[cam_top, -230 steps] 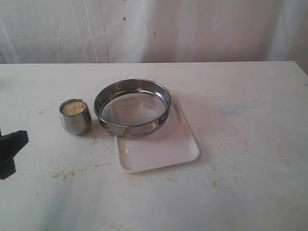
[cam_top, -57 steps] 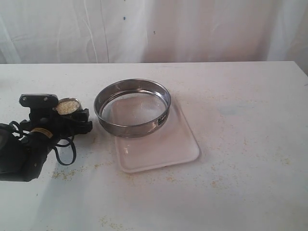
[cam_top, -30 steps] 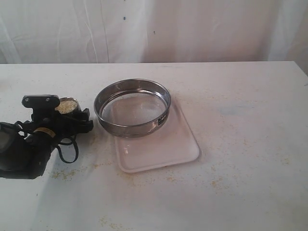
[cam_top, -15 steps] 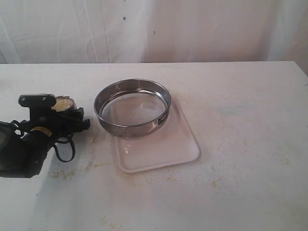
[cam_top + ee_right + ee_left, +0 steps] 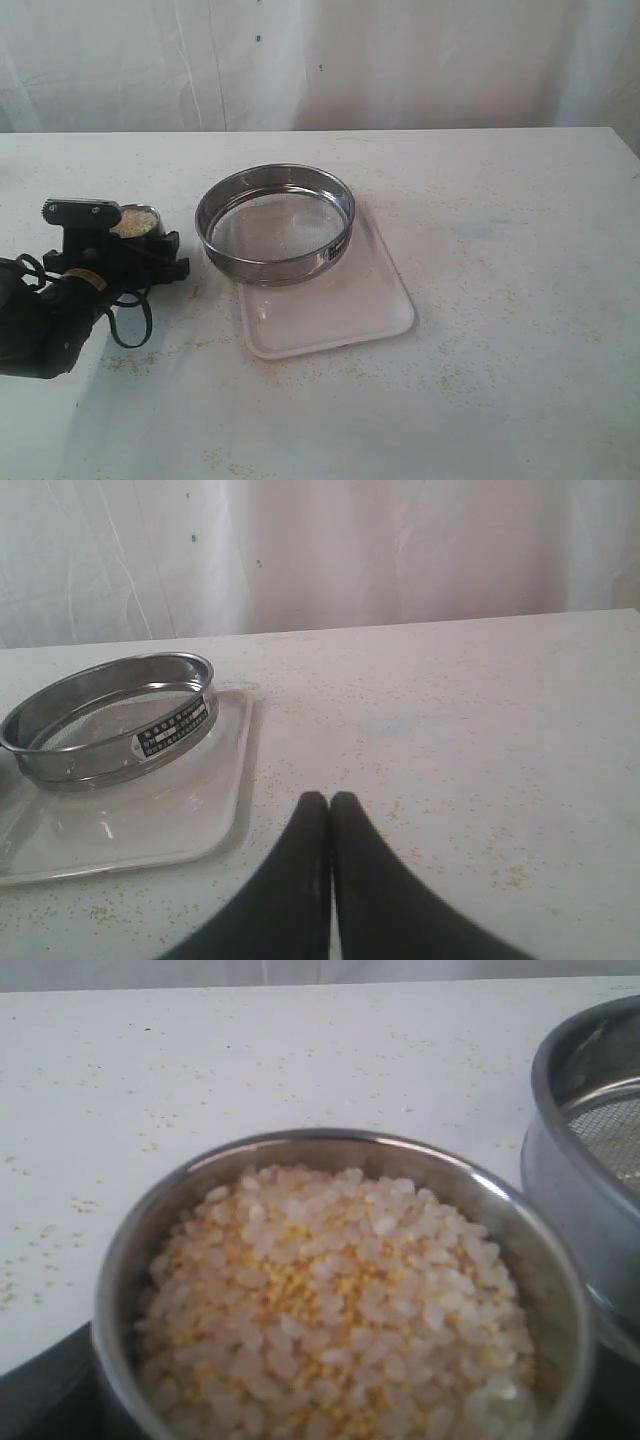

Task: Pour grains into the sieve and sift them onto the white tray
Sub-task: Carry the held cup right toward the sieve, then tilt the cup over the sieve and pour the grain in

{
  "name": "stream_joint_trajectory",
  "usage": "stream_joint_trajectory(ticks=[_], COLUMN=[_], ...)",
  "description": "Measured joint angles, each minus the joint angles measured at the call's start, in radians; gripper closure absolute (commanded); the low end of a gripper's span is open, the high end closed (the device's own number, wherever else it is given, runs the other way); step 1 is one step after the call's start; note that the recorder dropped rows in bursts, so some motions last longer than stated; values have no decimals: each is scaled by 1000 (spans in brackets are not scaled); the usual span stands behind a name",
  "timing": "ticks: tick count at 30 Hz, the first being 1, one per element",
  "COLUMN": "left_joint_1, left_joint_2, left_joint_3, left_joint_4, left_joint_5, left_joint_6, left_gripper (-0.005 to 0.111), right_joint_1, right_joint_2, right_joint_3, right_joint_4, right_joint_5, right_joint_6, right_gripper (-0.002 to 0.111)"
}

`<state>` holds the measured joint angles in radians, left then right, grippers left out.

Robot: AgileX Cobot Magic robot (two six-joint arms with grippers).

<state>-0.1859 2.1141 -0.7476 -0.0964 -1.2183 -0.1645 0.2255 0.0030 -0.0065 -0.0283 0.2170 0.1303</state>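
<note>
White table (image 5: 520,300): carries everything; dusted with yellowish specks (image 5: 130,362), thickest near the front left in the exterior view.
Cloth (image 5: 400,60): white, wrinkled, hangs behind the table's far edge.
Tray (image 5: 340,310): white plastic, flat on the table near the middle, long side running away from the exterior camera, slightly skewed. Near half bare.
Sieve (image 5: 270,268): steel ring with mesh bottom, upright, resting on the tray's far half and overhanging its left edge toward the cup. Dark label (image 5: 175,725) on the side wall, facing the right arm.
Left gripper (image 5: 128,240): at table left, clamped around the cup, dark fingers showing on either side of it in the wrist view. Cannot tell whether the cup is touching the table.
Cup (image 5: 340,1143): small, steel, upright, just beside the sieve wall, not touching it.
Right gripper (image 5: 330,798): fingers pressed together, holding nothing, well above the table, well apart from the tray's right edge. Out of the exterior view.
Grains (image 5: 330,1300): all in the cup, heaped close to the rim; pale whitish kernels mixed with finer yellow meal.
</note>
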Motion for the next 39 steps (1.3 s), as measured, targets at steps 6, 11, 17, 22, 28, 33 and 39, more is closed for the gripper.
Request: stream_joint_trajectory(ticks=[6, 11, 17, 22, 28, 33, 39], left_joint_1=[0, -10, -12, -12, -12, -12, -12], left_joint_2=[-10, -36, -65, -71, -120, -175, -219], left_joint_3=[17, 21, 21, 23, 26, 27, 27], left_joint_4=[4, 6, 14, 14, 18, 35, 49], left_joint_5=[1, 23, 26, 28, 34, 34, 43], left_joint_6=[3, 28, 48, 55, 94, 148, 164], left_gripper=[107, 107, 107, 107, 107, 107, 107], right_joint_1=[0, 0, 0, 0, 0, 0, 0], right_joint_2=[0, 0, 0, 0, 0, 0, 0], right_joint_3=[0, 0, 0, 0, 0, 0, 0], right_joint_4=[0, 0, 0, 0, 0, 0, 0], right_joint_5=[0, 0, 0, 0, 0, 0, 0], right_joint_6=[0, 0, 0, 0, 0, 0, 0], right_gripper=[108, 108, 108, 108, 108, 108, 108])
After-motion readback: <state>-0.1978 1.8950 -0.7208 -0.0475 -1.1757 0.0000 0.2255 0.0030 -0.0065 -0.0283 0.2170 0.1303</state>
